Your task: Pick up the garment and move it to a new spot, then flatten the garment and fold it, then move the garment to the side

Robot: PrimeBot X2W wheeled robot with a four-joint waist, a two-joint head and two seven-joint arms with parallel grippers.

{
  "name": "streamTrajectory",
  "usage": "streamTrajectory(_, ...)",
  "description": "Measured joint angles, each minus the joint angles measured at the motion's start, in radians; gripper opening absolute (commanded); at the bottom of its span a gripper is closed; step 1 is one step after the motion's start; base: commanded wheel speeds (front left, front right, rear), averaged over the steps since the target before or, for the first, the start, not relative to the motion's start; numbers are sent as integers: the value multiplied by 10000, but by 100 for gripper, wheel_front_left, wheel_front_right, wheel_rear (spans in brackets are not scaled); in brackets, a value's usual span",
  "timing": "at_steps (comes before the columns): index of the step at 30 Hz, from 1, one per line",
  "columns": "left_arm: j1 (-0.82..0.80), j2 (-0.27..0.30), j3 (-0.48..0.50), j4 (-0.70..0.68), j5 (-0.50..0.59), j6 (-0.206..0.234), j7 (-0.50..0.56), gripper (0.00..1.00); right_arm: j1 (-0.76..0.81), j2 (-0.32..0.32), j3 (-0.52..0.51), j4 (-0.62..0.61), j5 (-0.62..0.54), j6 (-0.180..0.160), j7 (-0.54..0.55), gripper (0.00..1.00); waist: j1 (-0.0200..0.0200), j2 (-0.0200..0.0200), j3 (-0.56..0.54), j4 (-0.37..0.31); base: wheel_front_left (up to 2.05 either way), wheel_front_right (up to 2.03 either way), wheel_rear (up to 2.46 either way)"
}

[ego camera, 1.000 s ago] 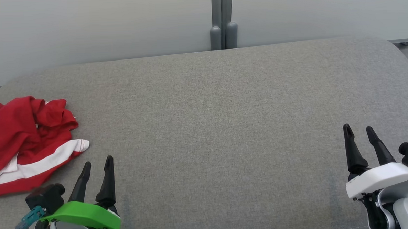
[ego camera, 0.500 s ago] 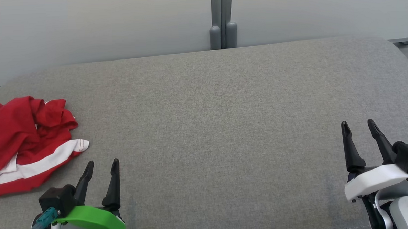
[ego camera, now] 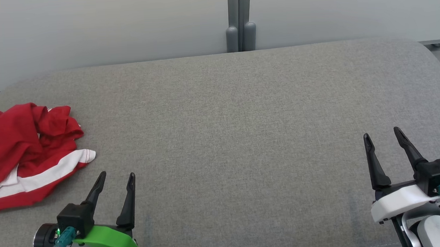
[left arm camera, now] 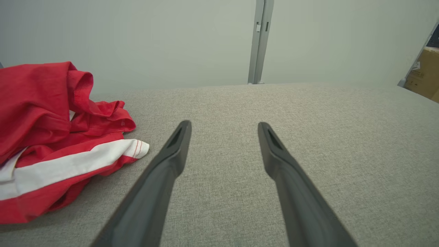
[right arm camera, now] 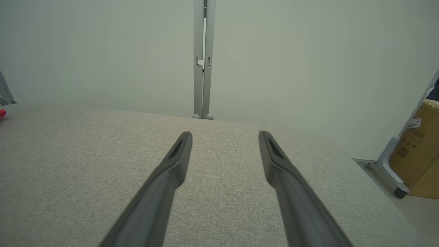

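Lying crumpled, garment (ego camera: 20, 147) sits near, left of the spread left claw (ego camera: 117, 174).

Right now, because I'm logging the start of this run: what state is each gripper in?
Left gripper: open, empty, apart from the red garment.
Right gripper: open, empty.

The left claw (ego camera: 117, 174) has tapered black fingers (ego camera: 127, 207) on a green shell (ego camera: 106, 240), the right claw (ego camera: 380, 131) on a white shell (ego camera: 398, 201).
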Motion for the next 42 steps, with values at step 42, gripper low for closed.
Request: streamTrajectory(42, 357, -207, 1049, 261, 316, -161, -54, 100, 164, 230, 443, 2, -422, 729, -86, 100, 0, 0, -143, 2828, 0, 0, 0)
